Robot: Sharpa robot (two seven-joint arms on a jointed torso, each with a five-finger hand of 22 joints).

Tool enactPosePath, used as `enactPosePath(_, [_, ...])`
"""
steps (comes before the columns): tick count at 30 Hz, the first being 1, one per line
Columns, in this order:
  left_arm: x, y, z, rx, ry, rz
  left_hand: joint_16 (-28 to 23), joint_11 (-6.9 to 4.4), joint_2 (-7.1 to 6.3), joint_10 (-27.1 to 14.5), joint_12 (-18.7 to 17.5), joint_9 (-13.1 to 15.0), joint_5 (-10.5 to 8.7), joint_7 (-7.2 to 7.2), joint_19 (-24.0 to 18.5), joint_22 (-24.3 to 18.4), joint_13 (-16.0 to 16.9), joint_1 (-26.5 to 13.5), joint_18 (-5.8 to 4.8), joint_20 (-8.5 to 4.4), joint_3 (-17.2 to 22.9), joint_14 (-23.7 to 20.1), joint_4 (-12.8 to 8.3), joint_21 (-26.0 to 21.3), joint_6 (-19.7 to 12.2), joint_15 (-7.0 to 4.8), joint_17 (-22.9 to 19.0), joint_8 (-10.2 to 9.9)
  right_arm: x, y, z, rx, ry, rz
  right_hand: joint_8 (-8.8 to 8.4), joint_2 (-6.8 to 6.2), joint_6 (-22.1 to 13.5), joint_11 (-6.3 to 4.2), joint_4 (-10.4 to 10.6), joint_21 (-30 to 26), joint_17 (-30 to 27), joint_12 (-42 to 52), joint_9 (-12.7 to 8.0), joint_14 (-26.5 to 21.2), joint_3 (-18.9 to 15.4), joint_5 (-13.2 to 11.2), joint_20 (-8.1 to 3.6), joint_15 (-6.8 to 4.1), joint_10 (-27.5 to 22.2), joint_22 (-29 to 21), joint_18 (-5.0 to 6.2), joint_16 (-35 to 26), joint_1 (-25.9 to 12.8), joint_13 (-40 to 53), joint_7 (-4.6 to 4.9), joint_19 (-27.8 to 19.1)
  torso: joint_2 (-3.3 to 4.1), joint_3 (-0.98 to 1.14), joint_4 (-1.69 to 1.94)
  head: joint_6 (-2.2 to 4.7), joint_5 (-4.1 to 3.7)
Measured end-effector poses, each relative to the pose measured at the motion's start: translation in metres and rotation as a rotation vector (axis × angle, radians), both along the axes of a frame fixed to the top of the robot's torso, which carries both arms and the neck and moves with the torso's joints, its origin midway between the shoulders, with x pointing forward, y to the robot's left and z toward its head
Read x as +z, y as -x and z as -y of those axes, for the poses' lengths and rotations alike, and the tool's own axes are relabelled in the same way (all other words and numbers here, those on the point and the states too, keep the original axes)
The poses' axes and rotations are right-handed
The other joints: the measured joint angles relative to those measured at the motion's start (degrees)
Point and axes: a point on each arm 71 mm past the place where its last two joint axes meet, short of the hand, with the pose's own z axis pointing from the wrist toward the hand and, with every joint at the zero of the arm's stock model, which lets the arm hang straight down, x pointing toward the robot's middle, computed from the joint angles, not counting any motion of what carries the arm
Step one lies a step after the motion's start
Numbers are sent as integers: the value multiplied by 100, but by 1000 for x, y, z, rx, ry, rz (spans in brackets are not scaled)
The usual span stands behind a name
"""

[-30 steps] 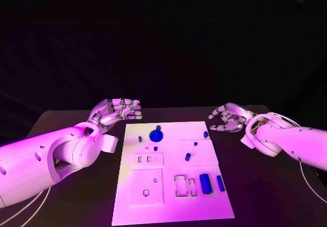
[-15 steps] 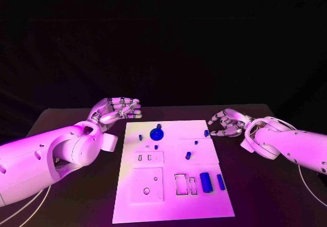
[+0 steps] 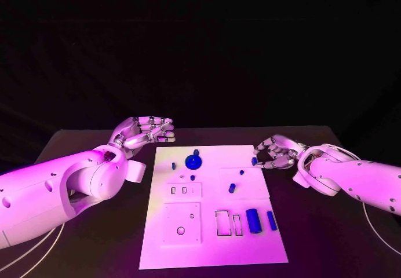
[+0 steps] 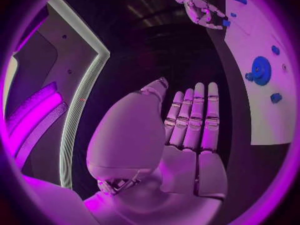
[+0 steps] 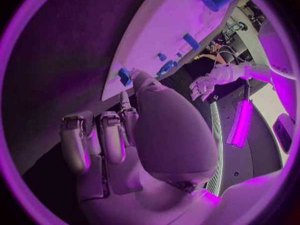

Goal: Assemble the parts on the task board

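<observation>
The white task board (image 3: pixel 213 249) lies in the middle of the black table. A blue disc (image 3: pixel 193 163) stands near its far end, with small blue pegs (image 3: pixel 232 187) scattered around it. A blue cylinder (image 3: pixel 253 220) and a thin blue bar (image 3: pixel 272 220) lie near the right edge. My right hand (image 3: pixel 276 152) hovers at the board's far right edge with fingers curled; its thumb (image 5: pixel 142 82) is close beside a small blue part (image 5: pixel 125 76), also seen on the board (image 3: pixel 254 160). I cannot see a grip on it. My left hand (image 3: pixel 146 132) floats off the board's far left corner, fingers extended (image 4: pixel 194 117), holding nothing.
The board carries empty rectangular slots (image 3: pixel 222 225) and a raised square plate (image 3: pixel 181 226) with holes at its near end. Black table (image 3: pixel 92 243) lies bare on both sides of the board. My left forearm (image 3: pixel 58 191) stretches along the left side.
My right hand has moved left to the board's right edge, closing in on the small blue part there. The left hand has hardly moved.
</observation>
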Motion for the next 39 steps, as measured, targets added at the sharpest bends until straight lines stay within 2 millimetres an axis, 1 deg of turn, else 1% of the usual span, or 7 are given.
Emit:
enactPosePath(5, [0, 0, 0, 1, 0, 0, 0, 0, 0, 0, 0, 0, 0, 0, 0, 0, 0, 0, 0, 0, 0, 0, 0, 0, 0, 0, 0, 0, -2, -2, -3, 4, 1, -3, 41, 0, 61, 0, 17, 0, 0, 0, 0, 0, 93, 0, 0, 0, 0, 0, 0, 0, 0, 0, -15, 0, -4, -2, -1, -23, 35])
enactPosePath(12, [0, 0, -1, 2, -1, 0, 0, 0, 0, 0, 0, 0, 0, 0, 0, 0, 0, 0, 0, 0, 0, 0, 0, 0, 0, 0, -1, 0, -3, -3, -7, 9, 1, -7, 90, 0, 164, -33, 48, 0, 0, 37, 0, 0, 255, 0, 0, 0, 33, -1, 0, -3, 0, -1, -60, 0, -5, -2, -4, -44, 54])
enactPosePath(19, [0, 0, -1, 3, -1, 0, 0, 0, 0, 0, 0, 0, 0, 0, 0, 0, 0, 0, -1, 0, 0, 0, 0, 0, 0, 0, -1, 0, -4, -4, -8, 10, 3, -11, 134, 5, 249, -62, 51, 0, 4, 37, 0, 0, 410, -57, 0, 0, 63, -1, 0, -3, -5, -1, -104, 0, -8, -1, -8, -47, 59])
enactPosePath(27, [0, 0, -2, 4, -2, 0, 0, 0, 0, 0, 0, 0, 0, 0, 0, 0, 0, 0, 0, 0, 0, 0, 0, 0, 0, 0, -2, 0, -5, -5, -7, 9, 12, -15, 178, 26, 271, -62, 42, 0, 4, 37, -5, 0, 465, -57, 0, 0, 62, -2, 0, -3, -26, -1, -84, 0, -8, 4, -13, -49, 70])
enactPosePath(33, [0, 0, -2, 4, -2, 0, 0, 0, 0, 0, 0, 0, 0, 0, 0, 0, 0, 0, 0, 0, 0, 0, 0, 0, 0, 0, -2, 0, -6, -5, -8, 11, 19, -20, 185, 26, 309, -83, 30, 0, 4, 37, -5, 0, 546, -78, -8, 0, 84, -2, 0, -3, -26, -2, -122, -2, -7, 7, -15, -48, 80])
enactPosePath(36, [0, -1, -2, 4, -2, 0, 0, 0, 0, 0, 0, 0, 0, 0, 0, 0, 0, 0, 0, 0, 0, 0, 0, 0, 0, 0, -2, 0, -6, -5, -8, 11, 22, -22, 201, 26, 327, -83, 33, 0, 3, 37, -5, 22, 574, -95, -42, -21, 84, -2, 0, -3, -26, -2, -117, 0, -8, 8, -15, -48, 76])
enactPosePath(39, [0, -1, -2, 4, -2, 0, 0, 0, 0, 0, 0, 0, 0, 0, 0, 0, 0, 0, 0, 0, 0, 0, 0, 0, 0, 0, -2, 0, -6, -5, -7, 10, 26, -25, 269, 63, 398, -104, 32, 0, 3, 37, -5, 1, 662, -105, -42, -42, 105, -3, 0, -3, -63, -2, -150, 0, -8, 8, -15, -48, 70])
